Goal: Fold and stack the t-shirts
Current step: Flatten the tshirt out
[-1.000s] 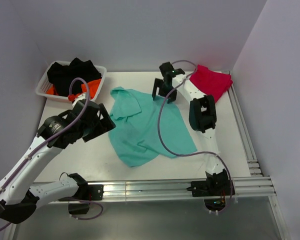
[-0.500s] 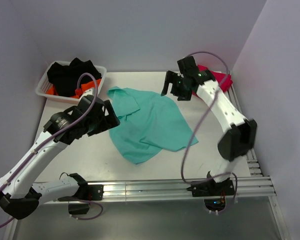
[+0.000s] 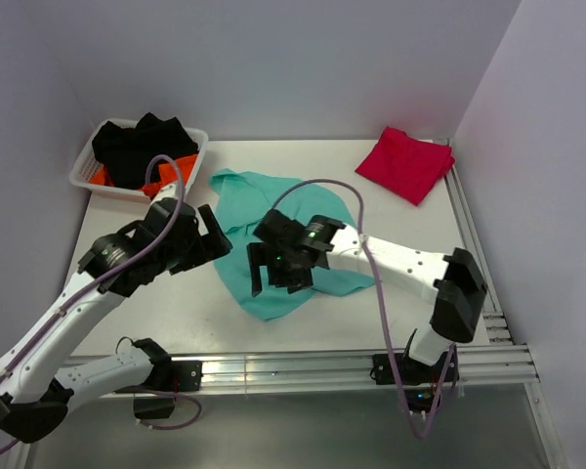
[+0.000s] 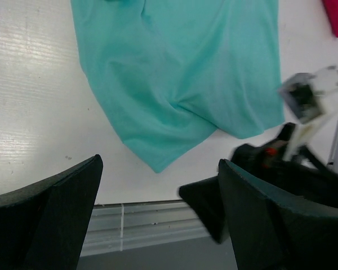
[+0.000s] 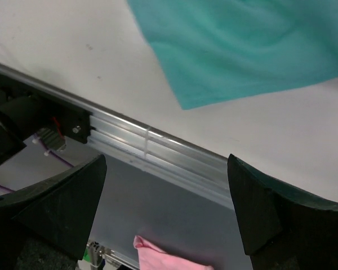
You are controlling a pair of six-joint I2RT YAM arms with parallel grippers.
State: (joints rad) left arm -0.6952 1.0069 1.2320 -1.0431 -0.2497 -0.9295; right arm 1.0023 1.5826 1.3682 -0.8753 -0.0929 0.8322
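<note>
The teal-green t-shirt (image 3: 242, 200) lies crumpled and partly folded on the middle of the table. It also shows in the left wrist view (image 4: 180, 73) and the right wrist view (image 5: 253, 45). The crimson-red t-shirt (image 3: 405, 163) lies folded at the back right corner. My left gripper (image 3: 213, 233) hovers at the teal shirt's left edge, open and empty (image 4: 160, 169). My right gripper (image 3: 272, 277) hangs over the teal shirt's near part, open and empty (image 5: 166, 163), and hides some of the cloth.
A white basket (image 3: 83, 176) with black and orange clothes stands at the back left. A metal rail (image 3: 303, 366) runs along the table's near edge. A pink cloth (image 5: 163, 259) lies below the table edge.
My right arm swung from the back right, near the red shirt, forward over the teal shirt's near part. The teal shirt's right side stayed nearly in place. My left gripper shifted slightly.
</note>
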